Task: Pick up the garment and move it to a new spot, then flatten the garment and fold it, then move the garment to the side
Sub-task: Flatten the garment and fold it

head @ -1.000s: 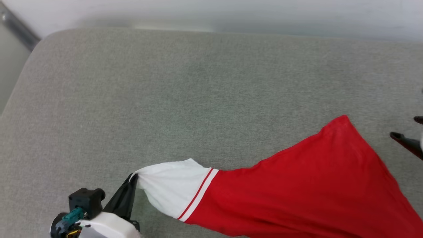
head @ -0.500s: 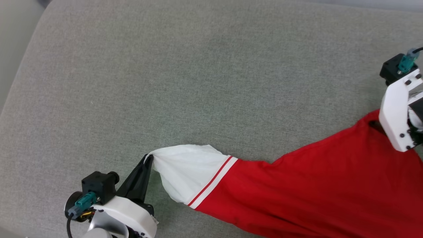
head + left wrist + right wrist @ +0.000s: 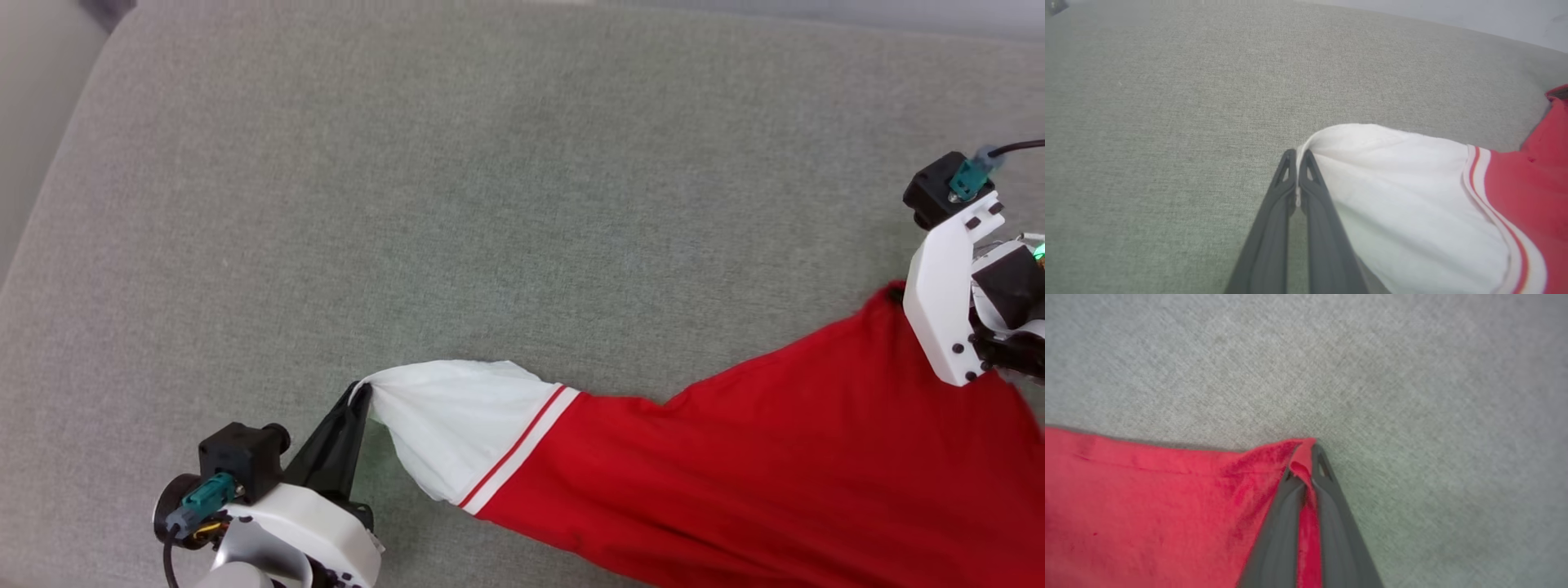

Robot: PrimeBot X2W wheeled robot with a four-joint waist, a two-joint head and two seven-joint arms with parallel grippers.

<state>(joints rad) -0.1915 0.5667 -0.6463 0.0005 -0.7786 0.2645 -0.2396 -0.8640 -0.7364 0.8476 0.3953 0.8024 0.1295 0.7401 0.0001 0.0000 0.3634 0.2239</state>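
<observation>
Soft, light and limp, this shirt (image 3: 735, 474) — sure to sag, stretch and wrinkle, so best taken at corners and hems and pulled evenly from both ends. Red in the body, white in the sleeve, with red-and-white striped trim between. Spread across the near right of the grey bench (image 3: 408, 204), drawn out leftward. Pinched at the white sleeve tip by the left pincer (image 3: 1297, 157), fully closed; pinched at the far right red corner by the right pincer (image 3: 1310, 453) — closed on cloth too.
</observation>
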